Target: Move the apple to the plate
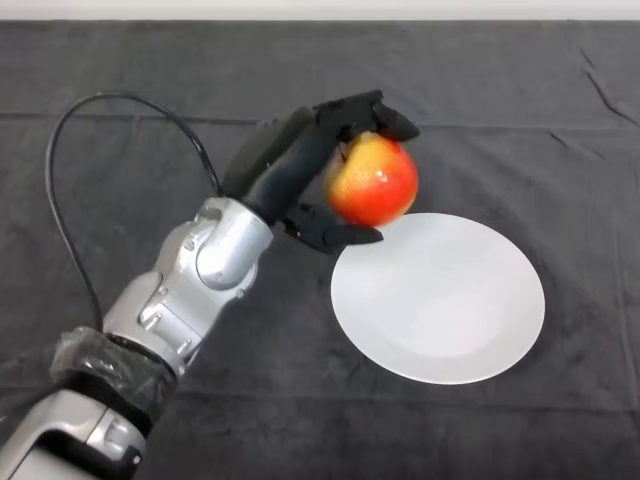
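Observation:
A red and yellow apple is held in my black left hand. The fingers curl over its top and the thumb sits under it. The apple hangs above the table, over the upper left rim of a white round plate. The plate lies flat on the dark cloth and has nothing on it. My silver-grey arm reaches in from the lower left.
A dark cloth covers the whole table. A pale strip of the far edge runs along the top of the view.

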### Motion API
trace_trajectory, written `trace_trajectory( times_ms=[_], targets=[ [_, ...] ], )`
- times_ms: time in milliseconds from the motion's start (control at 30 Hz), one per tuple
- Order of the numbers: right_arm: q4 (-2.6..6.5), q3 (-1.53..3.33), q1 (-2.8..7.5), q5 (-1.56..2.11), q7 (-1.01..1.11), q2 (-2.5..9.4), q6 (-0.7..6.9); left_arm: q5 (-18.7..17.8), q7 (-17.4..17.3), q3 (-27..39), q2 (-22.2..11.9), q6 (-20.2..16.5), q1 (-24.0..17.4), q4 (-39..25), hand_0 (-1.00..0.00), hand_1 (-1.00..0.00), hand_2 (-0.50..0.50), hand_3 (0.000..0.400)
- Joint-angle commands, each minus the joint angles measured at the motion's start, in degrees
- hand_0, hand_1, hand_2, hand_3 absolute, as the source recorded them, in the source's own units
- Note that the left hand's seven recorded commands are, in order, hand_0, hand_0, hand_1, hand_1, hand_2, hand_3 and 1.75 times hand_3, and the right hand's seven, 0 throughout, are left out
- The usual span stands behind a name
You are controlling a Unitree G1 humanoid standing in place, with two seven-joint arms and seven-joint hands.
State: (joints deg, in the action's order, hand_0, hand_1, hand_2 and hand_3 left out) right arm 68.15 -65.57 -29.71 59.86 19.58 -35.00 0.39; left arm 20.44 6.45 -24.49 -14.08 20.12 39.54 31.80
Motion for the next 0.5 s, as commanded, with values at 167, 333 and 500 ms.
trace_trajectory(
  times_ms=[167, 333, 500],
  targets=[
    [-1.46, -0.17, 1.01, 0.51, -0.53, -1.25, 0.18, -0.1, -0.4, -3.2, -1.0, -1.7, -2.5, -3.9, -1.00, -1.00, 0.00, 0.400],
    [-1.57, -0.14, 1.04, 0.50, -0.60, -1.20, 0.19, -0.2, 0.4, -6.0, 0.2, -2.2, -1.9, -2.9, -1.00, -1.00, 0.00, 0.400],
    [-1.63, -0.13, 1.06, 0.50, -0.64, -1.18, 0.20, -0.7, 1.7, -9.2, 1.5, -0.7, -0.4, 1.8, -1.00, -1.00, 0.00, 0.400]
  ],
)
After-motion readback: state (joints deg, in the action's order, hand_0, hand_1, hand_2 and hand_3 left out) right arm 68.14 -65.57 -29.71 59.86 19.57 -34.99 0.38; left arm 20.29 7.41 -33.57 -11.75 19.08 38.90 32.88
